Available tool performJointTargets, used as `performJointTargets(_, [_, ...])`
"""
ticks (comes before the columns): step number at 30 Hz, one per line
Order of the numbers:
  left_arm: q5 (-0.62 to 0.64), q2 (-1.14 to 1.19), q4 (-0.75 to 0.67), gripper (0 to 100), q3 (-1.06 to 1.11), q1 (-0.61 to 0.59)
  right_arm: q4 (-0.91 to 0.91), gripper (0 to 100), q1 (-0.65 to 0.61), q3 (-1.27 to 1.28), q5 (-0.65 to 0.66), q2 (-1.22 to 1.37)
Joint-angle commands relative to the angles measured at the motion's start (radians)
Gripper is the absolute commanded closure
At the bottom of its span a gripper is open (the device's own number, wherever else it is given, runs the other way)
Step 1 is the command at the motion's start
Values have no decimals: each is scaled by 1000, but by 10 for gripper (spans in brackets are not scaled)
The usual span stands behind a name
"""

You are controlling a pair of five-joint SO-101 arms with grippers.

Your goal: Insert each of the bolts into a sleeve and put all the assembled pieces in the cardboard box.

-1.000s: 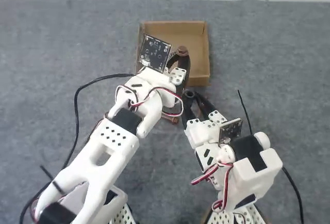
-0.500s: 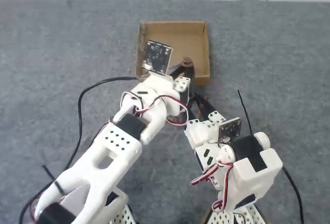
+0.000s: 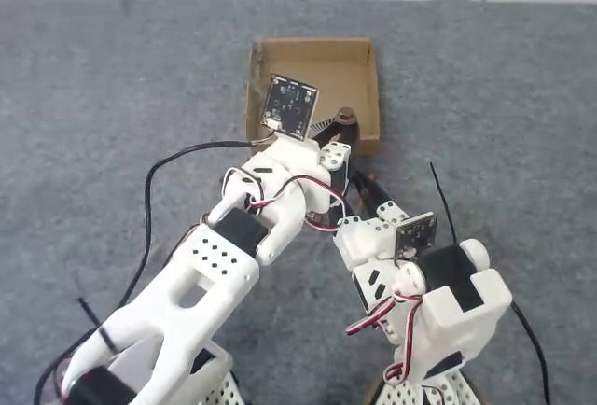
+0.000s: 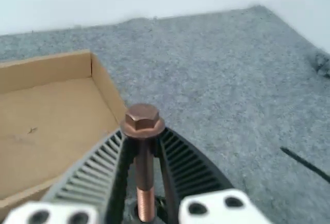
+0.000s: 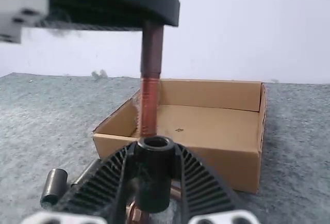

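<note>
My left gripper [image 4: 142, 144] is shut on a copper bolt [image 4: 142, 157], held upright with its hex head [image 4: 143, 121] on top. In the high view this gripper [image 3: 339, 132] hangs over the near right corner of the cardboard box [image 3: 359, 55]. My right gripper [image 5: 154, 157] is shut on a black sleeve [image 5: 155, 175], upright with its bore facing up. The bolt [image 5: 150, 105] hangs straight down with its threaded tip right at the sleeve's mouth; whether it has entered I cannot tell. In the high view the right gripper [image 3: 359, 188] sits just in front of the box.
A second black sleeve [image 5: 52, 187] lies on the grey carpet beside my right gripper, with a dark rod-like piece [image 5: 88, 170] next to it. The open box [image 5: 216, 121] stands right behind the sleeve. A black cable [image 3: 187, 148] trails from the left arm.
My left gripper has carried the bolt rightward and nearer, from over the box's front wall to above the right gripper's sleeve. The right arm has stayed put.
</note>
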Motion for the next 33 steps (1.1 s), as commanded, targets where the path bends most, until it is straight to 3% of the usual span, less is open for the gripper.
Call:
performJointTargets(1, [12, -51, -135, 989, 33, 3, 7, 992, -2, 25, -8, -45])
performJointTargets(4, [12, -58, -199, 989, 76, 3, 7, 992, -2, 25, -8, -45])
performJointTargets(17, [12, -60, -201, 989, 136, -15, 1, 992, 4, 28, -5, -53])
performJointTargets(24, [12, -60, -201, 989, 136, -11, -1, 992, 5, 28, 89, -50])
performJointTargets(33, [12, -100, 0, 989, 68, 3, -1, 992, 21, 28, 92, -54])
